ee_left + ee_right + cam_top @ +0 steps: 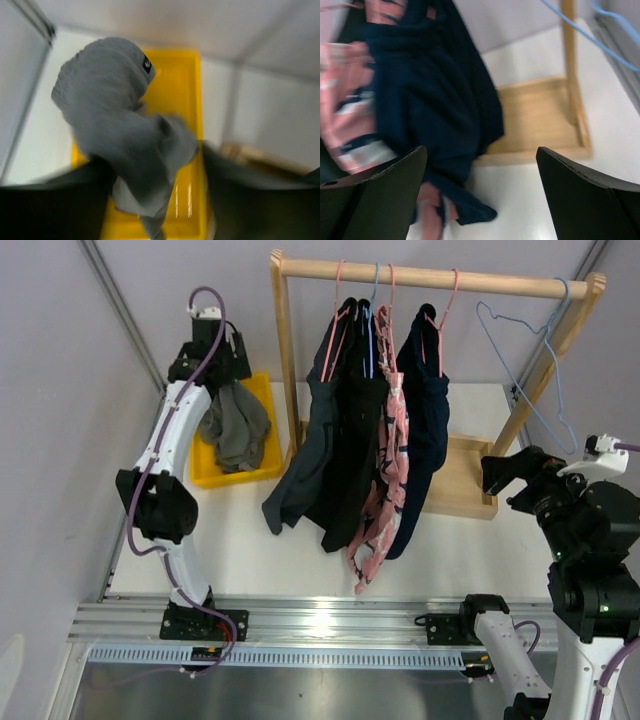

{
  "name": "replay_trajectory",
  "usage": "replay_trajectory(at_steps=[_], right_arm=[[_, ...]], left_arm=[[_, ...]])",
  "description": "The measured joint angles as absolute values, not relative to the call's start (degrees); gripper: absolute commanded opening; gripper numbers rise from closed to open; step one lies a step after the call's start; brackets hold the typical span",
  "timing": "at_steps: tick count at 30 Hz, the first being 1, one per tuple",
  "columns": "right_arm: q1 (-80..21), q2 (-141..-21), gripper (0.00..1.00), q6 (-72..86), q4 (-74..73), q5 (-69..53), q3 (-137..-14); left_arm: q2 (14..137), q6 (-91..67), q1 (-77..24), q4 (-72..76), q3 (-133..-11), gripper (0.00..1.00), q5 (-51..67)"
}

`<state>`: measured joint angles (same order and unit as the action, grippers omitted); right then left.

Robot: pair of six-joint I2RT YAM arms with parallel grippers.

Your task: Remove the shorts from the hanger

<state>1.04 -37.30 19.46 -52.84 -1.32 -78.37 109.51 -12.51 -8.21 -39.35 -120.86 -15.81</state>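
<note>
- The left claw (152,155) is seen at the bottom of its wrist view with its two dark fingers set apart. The gap between them is filled by the grey shorts (115,115). The view is blurred, so it cannot be told whether the fabric is gripped or merely lying against the fingers.
- The grey shorts are bunched into a loose lump directly over the yellow bin (185,85). In the top view they are found at the upper left, below the claw, within the bin's outline.
- The bin is set on the white worktop (300,550), just beside the left post of the wooden rack (430,278).
- The right claw (481,150) is spread wide, and nothing is held between its fingers. In the top view it is placed at the right edge, apart from the clothes.
- In the right wrist view, the navy shorts (435,100) are seen at the upper left, the pink patterned shorts (350,125) at the left edge, and the rack's wooden base (540,115) at centre right.
- Four pairs are hung on hangers (452,295) from the rail. From left to right in the top view, these are the dark charcoal shorts (305,460), the black shorts (350,440), the pink patterned shorts and the navy shorts, all crowded together.
- An empty blue hanger (515,348) is hooked at the right end of the rail.
</note>
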Motion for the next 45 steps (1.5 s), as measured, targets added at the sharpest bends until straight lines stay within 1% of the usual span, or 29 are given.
replay_trajectory(at_steps=[1, 4, 7, 10, 13, 17, 20, 24, 27, 30, 31, 32, 33, 35, 36, 37, 38, 45], right_arm=[[1.0, -37.3, 0.99, 19.7, -51.8, -4.2, -79.4], [1.1, -38.6, 0.99, 21.0, -48.1, -11.3, -82.5], [1.1, -41.8, 0.99, 22.6, -43.2, -17.2, -85.4], [1.1, -47.0, 0.99, 23.8, -39.2, -20.2, -88.4], [1.1, -55.1, 0.99, 24.4, -36.0, -22.2, -93.1], [-0.7, -65.3, 0.99, 24.6, -32.7, -22.4, -99.1], [-4.4, -72.2, 0.98, 23.9, -31.9, -20.7, -102.3], [-10.1, -79.6, 0.95, 22.1, -32.4, -16.6, -107.5], [-13.3, -83.1, 0.9, 20.8, -32.3, -13.8, -110.3], [-14.9, -84.8, 0.78, 19.6, -32.2, -10.9, -111.4], [-15.1, -85.0, 0.7, 19.2, -32.3, -9.9, -111.5], [-15.2, -85.1, 0.64, 19.1, -32.3, -9.2, -111.5], [-15.2, -85.2, 0.51, 18.8, -32.3, -8.5, -111.5], [-15.3, -85.2, 0.38, 18.2, -32.3, -6.9, -111.2], [-15.3, -85.1, 0.22, 18.2, -32.1, -6.3, -110.9], [-15.3, -85.0, 0.14, 17.8, -32.0, -5.6, -110.5], [-15.3, -84.9, 0.01, 17.9, -32.0, -5.0, -110.1], [-15.2, -84.6, 0.0, 17.7, -32.1, -2.6, -109.6]], left_arm=[[109.5, -13.6, -8.2, -39.0, -117.5, 0.99, -15.6], [108.0, -16.1, -8.5, -36.6, -106.5, 0.99, -15.2], [103.3, -17.1, -9.4, -36.1, -95.3, 0.99, -15.2], [93.7, -17.5, -12.6, -35.5, -85.7, 0.99, -15.3], [80.8, -17.5, -16.9, -34.9, -79.6, 0.99, -14.5], [62.7, -17.6, -19.7, -33.7, -71.9, 0.99, -13.4], [52.8, -17.7, -19.7, -34.4, -64.8, 0.99, -13.3], [46.2, -18.0, -19.8, -36.7, -56.7, 0.99, -13.3], [43.8, -18.0, -19.8, -38.2, -51.0, 0.99, -13.3], [42.6, -17.9, -19.8, -40.5, -49.0, 0.99, -13.1], [42.0, -17.9, -19.9, -40.4, -48.8, 0.99, -13.1], [41.2, -17.9, -19.9, -40.1, -48.7, 0.99, -13.0], [40.5, -17.9, -19.9, -40.0, -48.7, 0.99, -12.8], [40.0, -17.9, -19.9, -39.5, -48.7, 0.99, -12.3], [39.8, -17.9, -19.9, -39.3, -48.7, 0.99, -12.1], [39.9, -17.9, -19.9, -39.0, -48.7, 0.99, -11.8], [40.2, -17.9, -19.9, -38.8, -48.7, 0.99, -11.6], [41.3, -17.3, -20.5, -38.1, -48.6, 0.99, -9.8]])
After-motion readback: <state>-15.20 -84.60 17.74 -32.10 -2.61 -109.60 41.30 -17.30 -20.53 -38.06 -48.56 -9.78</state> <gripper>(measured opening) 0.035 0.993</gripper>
